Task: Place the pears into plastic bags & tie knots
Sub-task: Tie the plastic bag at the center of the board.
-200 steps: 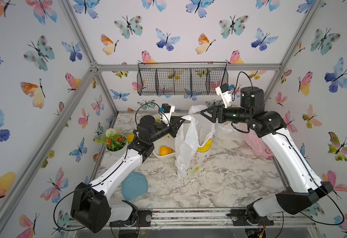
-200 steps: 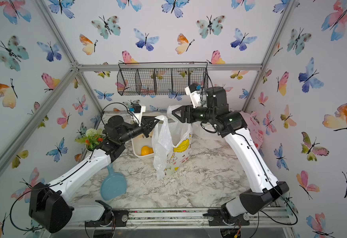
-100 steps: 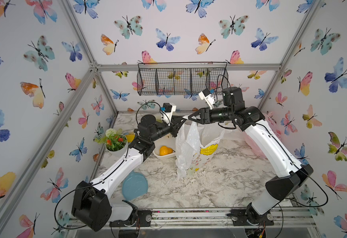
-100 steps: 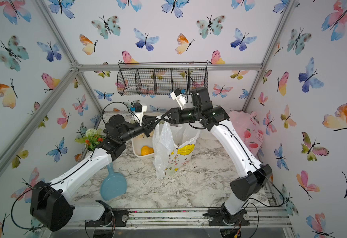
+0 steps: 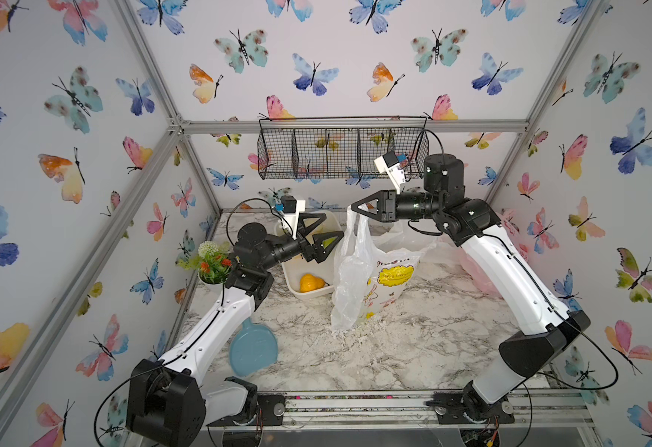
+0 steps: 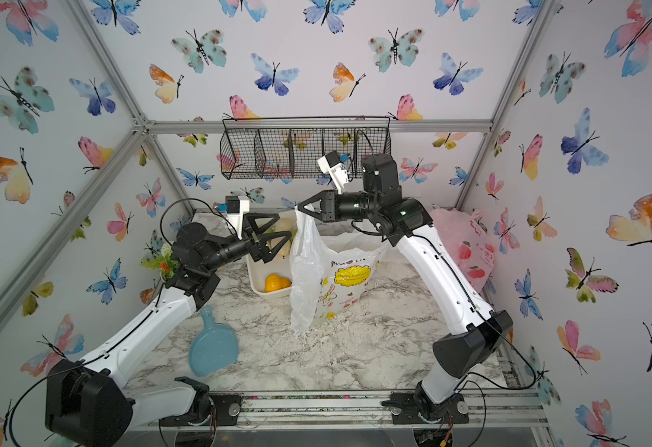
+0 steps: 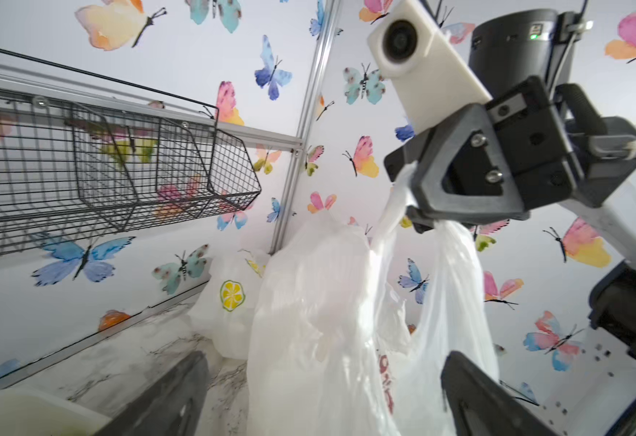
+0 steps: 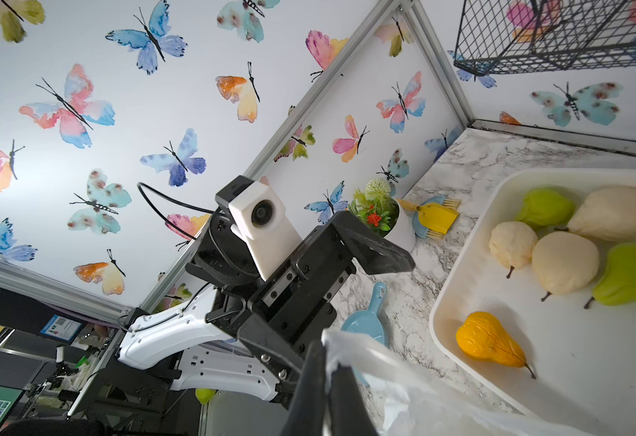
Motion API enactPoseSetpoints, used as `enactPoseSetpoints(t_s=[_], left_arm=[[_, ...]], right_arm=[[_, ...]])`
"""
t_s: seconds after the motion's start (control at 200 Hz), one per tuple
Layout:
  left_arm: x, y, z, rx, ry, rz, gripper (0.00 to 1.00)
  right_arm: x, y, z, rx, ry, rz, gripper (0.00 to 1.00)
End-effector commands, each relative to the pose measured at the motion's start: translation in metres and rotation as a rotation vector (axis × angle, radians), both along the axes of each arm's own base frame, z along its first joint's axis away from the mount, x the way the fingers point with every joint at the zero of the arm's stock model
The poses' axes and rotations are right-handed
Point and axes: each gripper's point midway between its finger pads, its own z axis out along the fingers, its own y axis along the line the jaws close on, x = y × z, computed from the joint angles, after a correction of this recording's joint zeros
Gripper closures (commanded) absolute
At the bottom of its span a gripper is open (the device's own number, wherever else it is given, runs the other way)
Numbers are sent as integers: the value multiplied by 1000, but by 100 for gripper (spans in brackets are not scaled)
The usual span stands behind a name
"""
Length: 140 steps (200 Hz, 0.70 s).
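Released by the left arm since the earlier frame, the bunny-print bag (image 5: 370,278) hung beside the tray (image 8: 591,358) from the right claw (image 5: 356,208) alone, which was clamped tight on its handle (image 7: 394,211) with the arm stretched level. Left claw (image 5: 332,225) gaped wide and empty over the tray. Six pears (image 8: 565,262) lay in the tray: three cream, two green, one orange.
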Motion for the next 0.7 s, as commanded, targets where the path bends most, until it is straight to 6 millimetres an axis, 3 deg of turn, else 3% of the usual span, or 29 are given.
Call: enactPoseSetpoints(t_s=[0.0, 0.205, 0.305, 0.38, 0.45, 0.696], left_arm=[[-9, -8, 31, -66, -67, -81, 1], [-19, -49, 28, -81, -79, -217, 2], [-3, -68, 8, -10, -60, -142, 1], [14, -76, -9, 23, -9, -108, 14], [17, -80, -13, -6, 19, -117, 28], [-2, -99, -25, 20, -42, -83, 64]], right_arm=[[-5, 0, 19, 76, -26, 16, 95], [5, 2, 16, 104, -1, -29, 98], [2, 6, 21, 149, 13, -7, 97], [1, 7, 25, 168, 9, -9, 97], [5, 7, 26, 180, 11, -28, 98], [18, 9, 29, 221, 29, -85, 97]])
